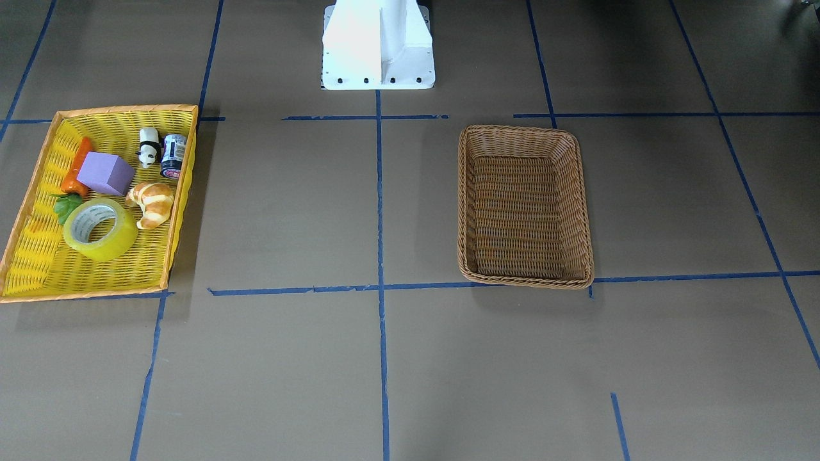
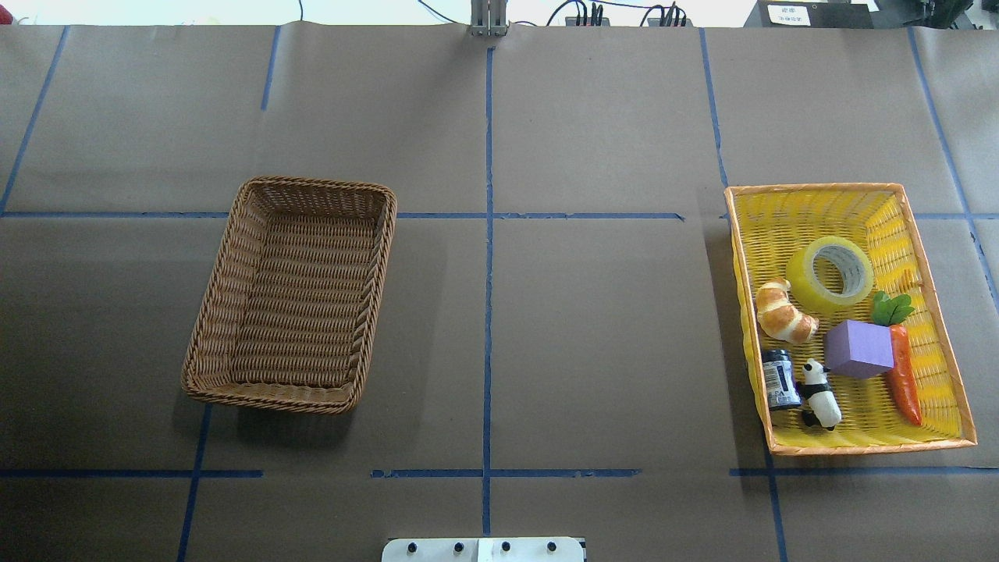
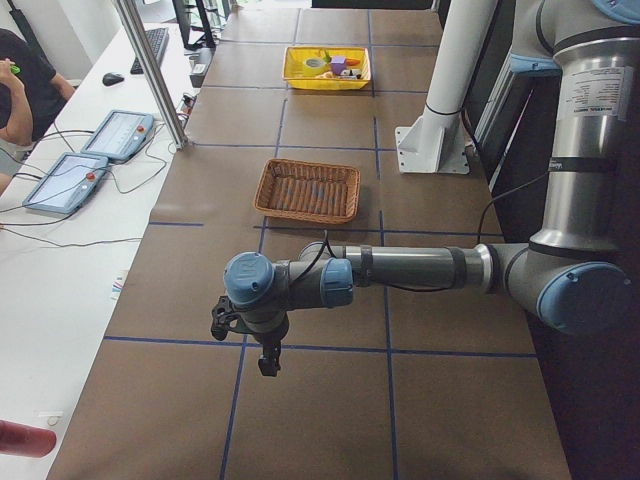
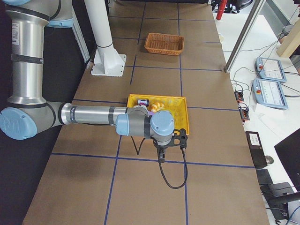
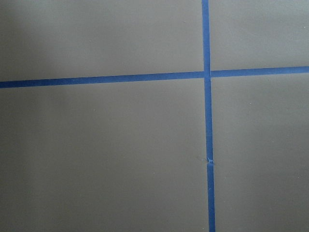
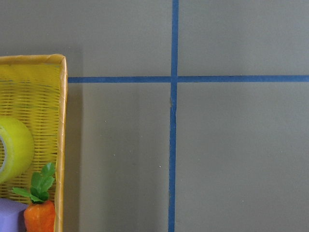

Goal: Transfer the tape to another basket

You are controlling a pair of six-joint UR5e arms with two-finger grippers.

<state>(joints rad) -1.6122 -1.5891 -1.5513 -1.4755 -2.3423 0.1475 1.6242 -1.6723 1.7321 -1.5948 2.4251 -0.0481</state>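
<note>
Right gripper (image 4: 161, 158) is open; centre over tape (image 2: 830, 272), straddle one wall via the core, clear of croissant (image 2: 783, 312).

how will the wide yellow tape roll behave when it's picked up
The wide translucent yellow packing-tape roll looks rigid, so it probably won't sag. Lying hole-up, it seems stable, but its round wall may roll if tipped on edge. Its smooth surface could slip.
</note>
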